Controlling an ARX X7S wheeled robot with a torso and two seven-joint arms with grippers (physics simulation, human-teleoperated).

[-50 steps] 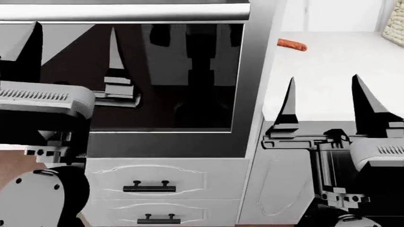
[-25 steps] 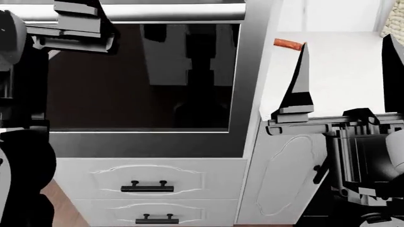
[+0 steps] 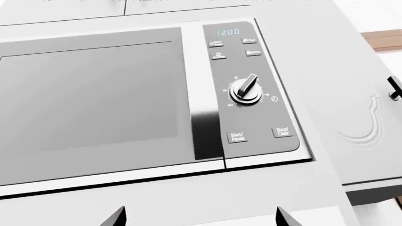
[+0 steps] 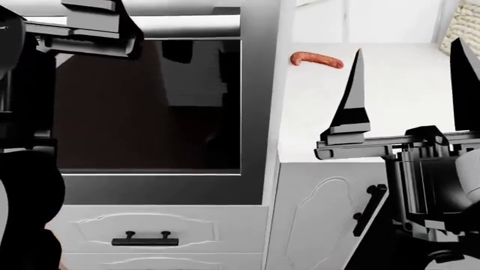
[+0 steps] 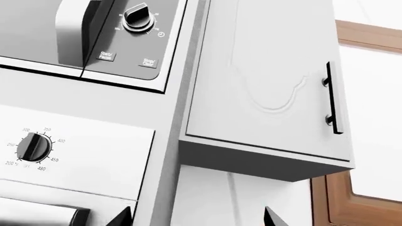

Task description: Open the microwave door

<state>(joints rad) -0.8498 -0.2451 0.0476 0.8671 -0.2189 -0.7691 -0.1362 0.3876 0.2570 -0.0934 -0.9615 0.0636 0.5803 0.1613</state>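
Rising high at the head view's left edge, the left arm [image 4: 30,112] fills that side as a dark column, only its gripper's fingertips out of that frame above the oven. The left wrist camera looks straight at the microwave [image 3: 150,94] — door [image 3: 94,99] shut flush, vertical handle [image 3: 206,94] just beside the control panel [image 3: 254,89], clock reading 12:00, dial [image 3: 246,90] between the upper buttons and the Start/Pause and Stop/Clear keys. Only two dark tips of the left gripper [image 3: 197,219] poke into that picture, well apart from each other, so its fingers [image 3: 116,217] are spread and hold nothing, short of the door.

Over on the other side, the right gripper [image 4: 408,84] points up and away in front of the robot, its two tall black fingers [image 4: 351,95] wide apart with the white surface [image 4: 390,140] showing between them — empty. Its wrist camera catches the microwave's lower corner, an oven knob [image 5: 31,147] with temperature marks below it, and a white wall cabinet [image 5: 264,84] with a black bar handle [image 5: 333,99].

Across the head view sits the dark glass oven door [image 4: 150,107], white drawers [image 4: 150,230] with black pulls under it, a cabinet door [image 4: 322,219] to its right, and a sausage [image 4: 316,59] lying on the surface near the back. Wood trim [image 5: 364,197] shows beyond the cabinet.
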